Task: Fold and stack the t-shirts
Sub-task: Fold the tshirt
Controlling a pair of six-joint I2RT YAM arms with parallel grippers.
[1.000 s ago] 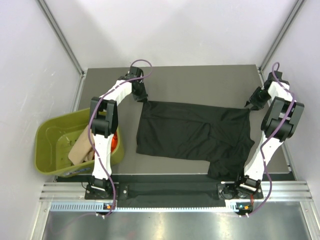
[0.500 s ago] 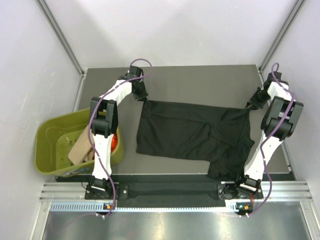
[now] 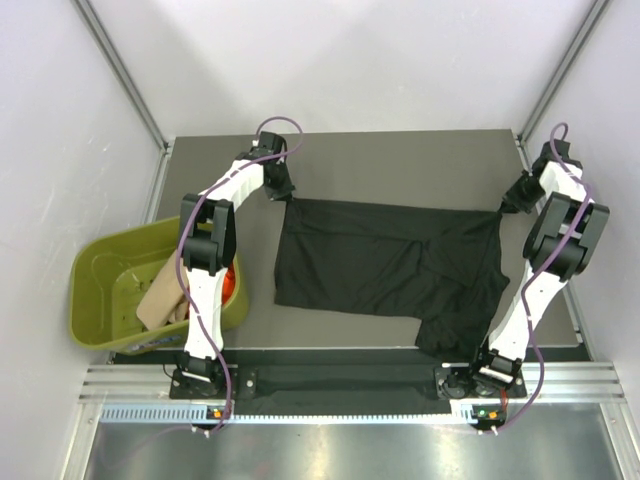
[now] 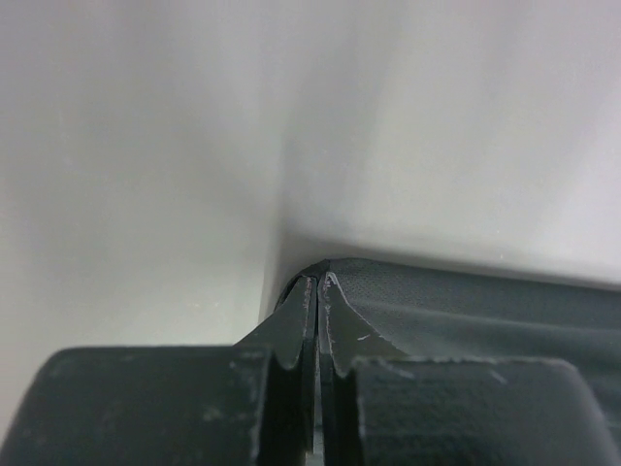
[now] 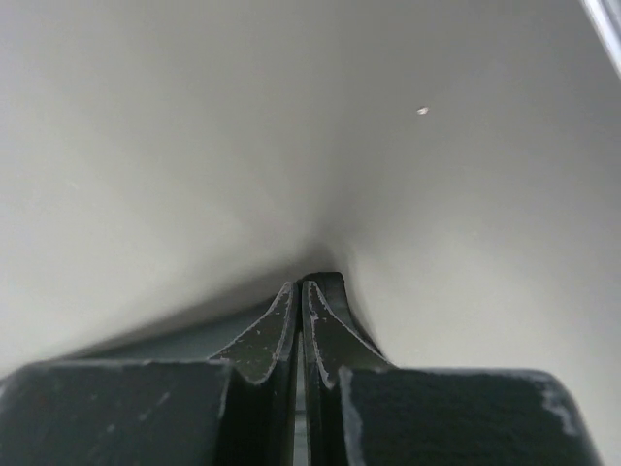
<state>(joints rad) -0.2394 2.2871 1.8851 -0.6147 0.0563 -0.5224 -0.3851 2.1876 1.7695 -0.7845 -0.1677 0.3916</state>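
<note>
The black t-shirt lies spread across the middle of the table, stretched between both grippers along its far edge. My left gripper is shut on the shirt's far left corner; in the left wrist view the jaws pinch black cloth. My right gripper is shut on the far right corner; the right wrist view shows the jaws closed on a black fold. The beige t-shirt and the orange-red t-shirt sit in the tub at the left.
An olive-green plastic tub stands on the table's front left corner. White walls and metal frame posts close in the back and sides. The dark table runs behind the shirt to the rear edge.
Both grippers have drawn the shirt's far edge slightly back and outward. The far edge is now straighter and tauter, and the right corner sits farther right.
</note>
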